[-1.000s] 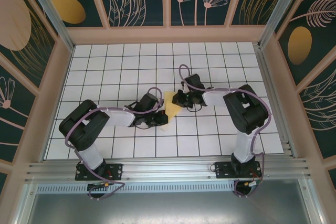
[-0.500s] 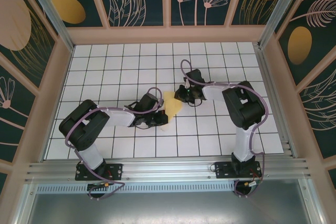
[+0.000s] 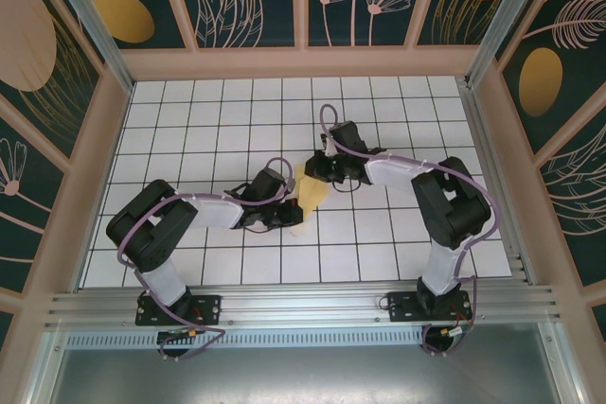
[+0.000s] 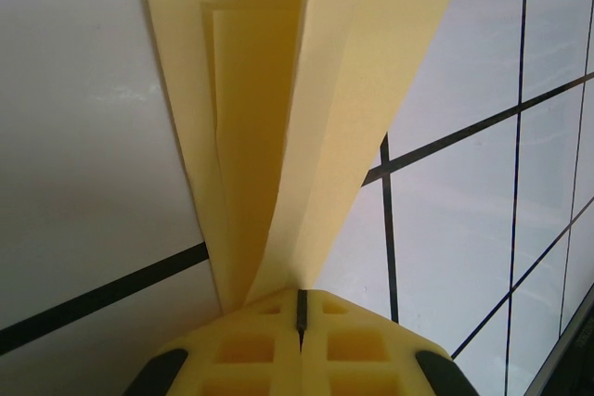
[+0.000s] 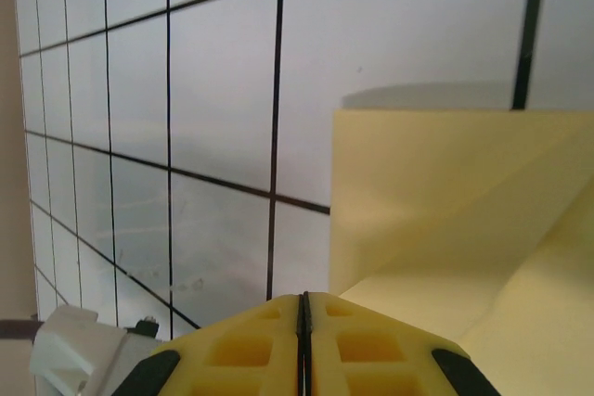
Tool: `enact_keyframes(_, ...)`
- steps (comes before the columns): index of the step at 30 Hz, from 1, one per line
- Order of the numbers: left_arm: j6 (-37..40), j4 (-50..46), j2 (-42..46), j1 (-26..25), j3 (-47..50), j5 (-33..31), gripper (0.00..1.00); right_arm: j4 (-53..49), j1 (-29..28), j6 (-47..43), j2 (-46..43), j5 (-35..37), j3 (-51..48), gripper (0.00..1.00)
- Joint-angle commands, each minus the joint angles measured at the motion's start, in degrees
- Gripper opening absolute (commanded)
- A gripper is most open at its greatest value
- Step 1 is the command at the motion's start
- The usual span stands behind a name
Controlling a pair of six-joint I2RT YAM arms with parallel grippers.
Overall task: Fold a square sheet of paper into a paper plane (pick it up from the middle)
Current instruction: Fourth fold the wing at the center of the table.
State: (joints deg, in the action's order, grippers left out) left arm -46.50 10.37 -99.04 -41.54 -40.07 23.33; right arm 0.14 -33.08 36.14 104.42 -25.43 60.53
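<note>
Only the left fingers are pressed together: the left gripper pinches the near end of the folded yellow paper, which lies mid-way across the table between the arms. The right gripper is raised, slightly open, at its far edge, apparently holding nothing. For a sharp crease, anchor with the left and drag the right flat along the fold

Folded yellow paper, creased (two flaps splayed), mid-table
</note>
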Motion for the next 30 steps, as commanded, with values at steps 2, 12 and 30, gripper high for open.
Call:
enact_keyframes(2,1.45,-14.94,-4.31,0.02,3.95,-4.97,0.04,2.59,-0.28,0.40,3.40,-1.55,-1.39,0.12)
enact_keyframes(12,1.84,-15.12,-4.05,-0.02,4.98,-4.70,0.03,0.47,4.08,-0.63,10.67,1.03,3.30,0.12)
enact_keyframes(30,1.81,-15.21,-1.92,0.01,4.95,-4.38,0.07,-2.61,8.78,-0.19,15.20,2.25,8.17,0.12)
